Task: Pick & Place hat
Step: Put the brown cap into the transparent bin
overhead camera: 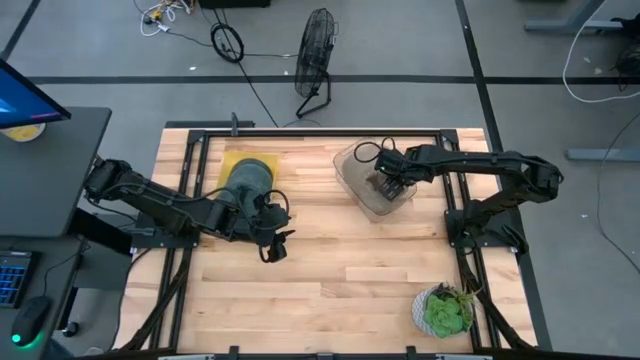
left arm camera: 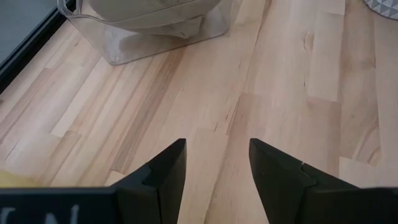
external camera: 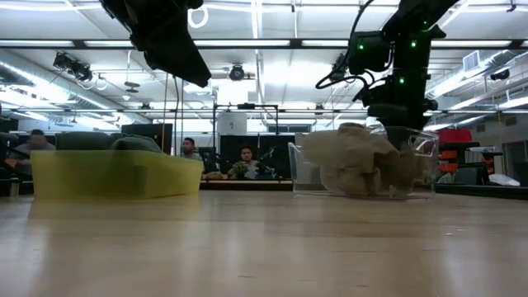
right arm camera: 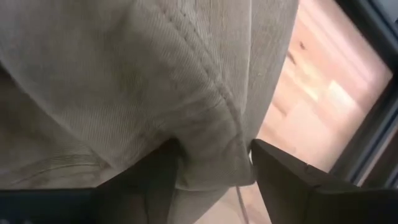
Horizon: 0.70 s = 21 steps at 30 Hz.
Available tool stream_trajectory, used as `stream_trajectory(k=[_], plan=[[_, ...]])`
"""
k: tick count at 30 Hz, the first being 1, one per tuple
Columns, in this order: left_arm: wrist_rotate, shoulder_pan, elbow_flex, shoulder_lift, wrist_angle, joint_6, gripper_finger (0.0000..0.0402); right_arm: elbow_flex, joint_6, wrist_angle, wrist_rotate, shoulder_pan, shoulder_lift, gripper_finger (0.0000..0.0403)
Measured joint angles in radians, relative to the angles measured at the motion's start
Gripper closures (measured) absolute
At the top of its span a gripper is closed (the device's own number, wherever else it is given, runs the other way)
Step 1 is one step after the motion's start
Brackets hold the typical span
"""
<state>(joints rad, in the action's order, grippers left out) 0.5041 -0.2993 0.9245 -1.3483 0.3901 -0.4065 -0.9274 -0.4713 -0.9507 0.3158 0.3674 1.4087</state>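
A beige hat (right arm camera: 155, 74) lies crumpled in a clear plastic bin (overhead camera: 350, 165) at the table's far right; the low view shows the beige hat (external camera: 355, 161) through the bin's wall. My right gripper (overhead camera: 388, 185) reaches down into the bin and stands open, its fingers sunk in the hat (right arm camera: 213, 144). A dark green hat (overhead camera: 248, 178) rests on a yellow tray (overhead camera: 232, 160) at the far left. My left gripper (overhead camera: 272, 245) hangs open above bare wood (left arm camera: 217, 146), just near of the tray, with nothing between its fingers. My right gripper comes at the beige hat from above, pointing steeply down. Its open fingers (right arm camera: 292, 180) stand on either side of a seamed fold of the cloth (right arm camera: 217, 124), which bulges up between them and lies against their inner sides. The hat rests in the bin.
A small green plant in a white pot (overhead camera: 445, 310) stands near the table's front right corner. Bare wood (overhead camera: 340, 280) stretches across the middle and front of the table. A black frame (overhead camera: 300, 130) runs along the table's edges. People sit in the room beyond the far edge (external camera: 190, 148).
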Motion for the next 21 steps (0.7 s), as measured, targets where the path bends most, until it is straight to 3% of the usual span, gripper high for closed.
stream_trajectory(k=[5, 14, 21], plan=[[0.0, 0.0, 0.0, 0.0, 0.0, 0.0, 0.0223, 0.003, 0.053, 0.038, 0.04, 0.002, 0.003, 0.0224], [0.0, 0.0, 0.0, 0.0, 0.001, 0.001, 0.0223, 0.001, 0.092, 0.04, 0.034, -0.007, 0.0, 0.0373], [0.0, 0.0, 0.0, 0.0, 0.002, 0.001, 0.0223, 0.001, 0.087, 0.052, 0.025, -0.014, 0.001, 0.0377]])
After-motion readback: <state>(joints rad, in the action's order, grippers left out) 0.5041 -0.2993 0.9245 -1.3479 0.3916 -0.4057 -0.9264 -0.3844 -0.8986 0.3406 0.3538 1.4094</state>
